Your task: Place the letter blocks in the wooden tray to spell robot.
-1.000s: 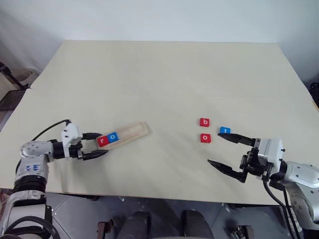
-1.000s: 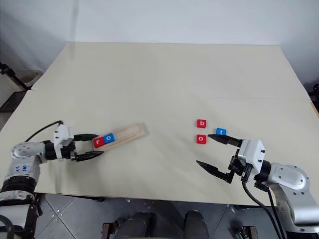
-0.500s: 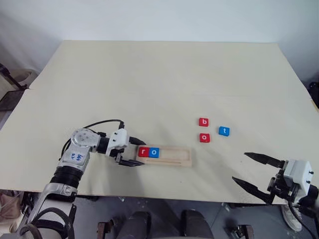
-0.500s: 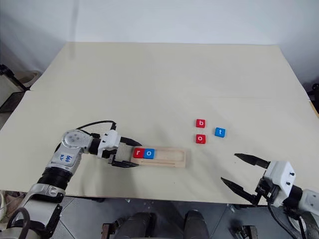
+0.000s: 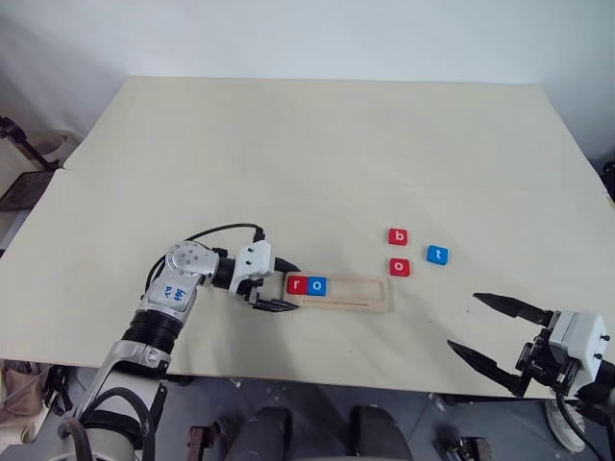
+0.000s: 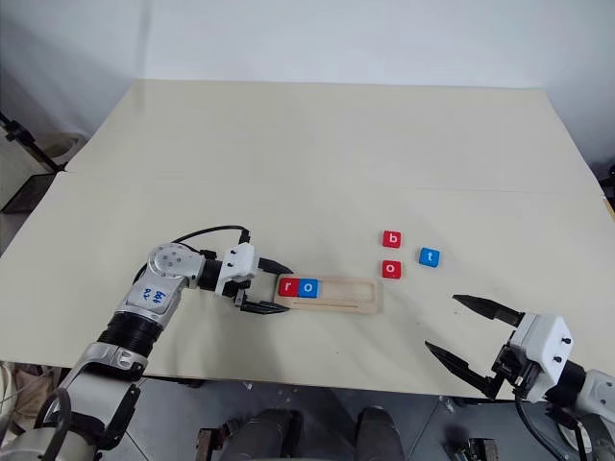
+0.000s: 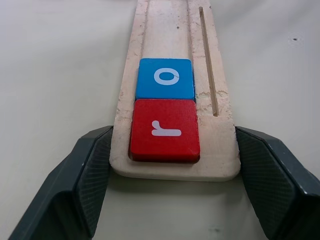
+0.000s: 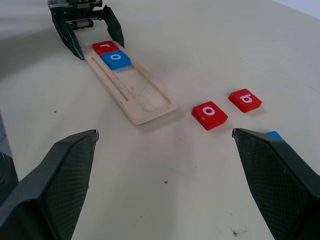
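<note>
The wooden tray [image 5: 360, 294] lies level near the table's front, about midway across. A red r block [image 5: 297, 284] and a blue o block [image 5: 318, 285] sit side by side at its left end. My left gripper [image 5: 291, 289] is shut on that end, one finger [image 7: 95, 165] against each long side. To the right of the tray, a red b block [image 5: 398, 236], a red o block [image 5: 399, 267] and a blue t block [image 5: 436, 254] rest loose on the table. My right gripper [image 5: 463, 321] hangs open over the front right edge, holding nothing.
The pale table [image 5: 307, 154] stretches wide behind the blocks. Its front edge runs just below the tray and under my right gripper. A dark metal stand [image 5: 17, 134] is on the floor beyond the left edge.
The left gripper has slid the tray to the right and swung it from slanted to level, the r and o still in it. The right gripper has drawn back from the loose blocks to the front right edge.
</note>
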